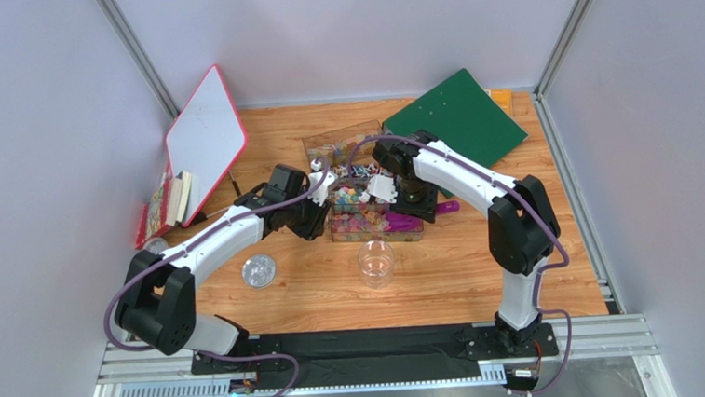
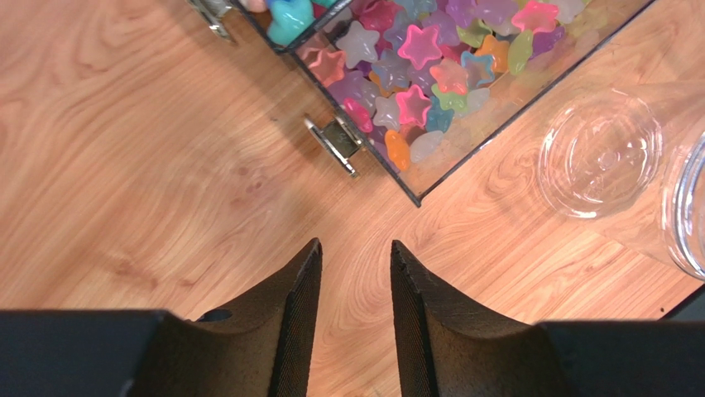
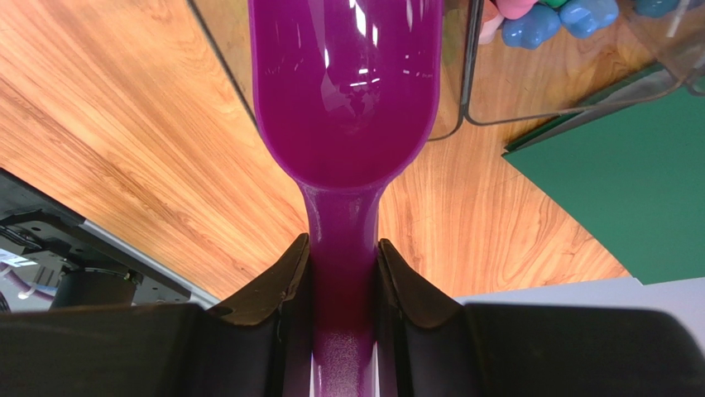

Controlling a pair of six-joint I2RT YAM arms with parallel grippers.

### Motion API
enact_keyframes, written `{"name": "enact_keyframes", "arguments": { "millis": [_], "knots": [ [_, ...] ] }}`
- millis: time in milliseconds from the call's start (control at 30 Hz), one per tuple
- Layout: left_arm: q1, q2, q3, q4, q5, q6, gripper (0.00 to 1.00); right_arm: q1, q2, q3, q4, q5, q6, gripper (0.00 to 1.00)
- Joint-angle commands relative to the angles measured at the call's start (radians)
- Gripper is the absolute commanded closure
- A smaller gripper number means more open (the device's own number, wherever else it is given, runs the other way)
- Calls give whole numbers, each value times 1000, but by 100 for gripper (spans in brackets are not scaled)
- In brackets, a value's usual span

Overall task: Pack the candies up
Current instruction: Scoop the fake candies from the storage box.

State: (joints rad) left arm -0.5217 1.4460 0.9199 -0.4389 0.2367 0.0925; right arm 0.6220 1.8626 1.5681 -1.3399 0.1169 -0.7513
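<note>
Clamping purple scoop handle, right gripper; bowl points left; left gripper narrowly parted, empty.

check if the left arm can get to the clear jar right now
Probably yes: the left gripper is open and empty over bare table, and the clear jar stands clear of the candy box, with nothing between gripper and jar.
</note>
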Motion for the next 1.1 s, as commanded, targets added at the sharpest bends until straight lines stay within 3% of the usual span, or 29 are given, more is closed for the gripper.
{"name": "enact_keyframes", "arguments": {
  "millis": [0, 433, 833, 1067],
  "knots": [
    [20, -104, -27, 43, -42, -8, 56, 22, 59, 67, -331, 26, 47, 100],
    [87, -159, -44, 43, -89, -7, 55, 77, 220, 256, -326, -11, 43, 100],
    [130, -174, -29, 11, -111, 21, 55, 82, 270, 262, -231, -100, 18, 100],
    [137, -174, -16, -11, -125, 38, 55, 81, 216, 172, -78, -186, 18, 100]
  ]
}}
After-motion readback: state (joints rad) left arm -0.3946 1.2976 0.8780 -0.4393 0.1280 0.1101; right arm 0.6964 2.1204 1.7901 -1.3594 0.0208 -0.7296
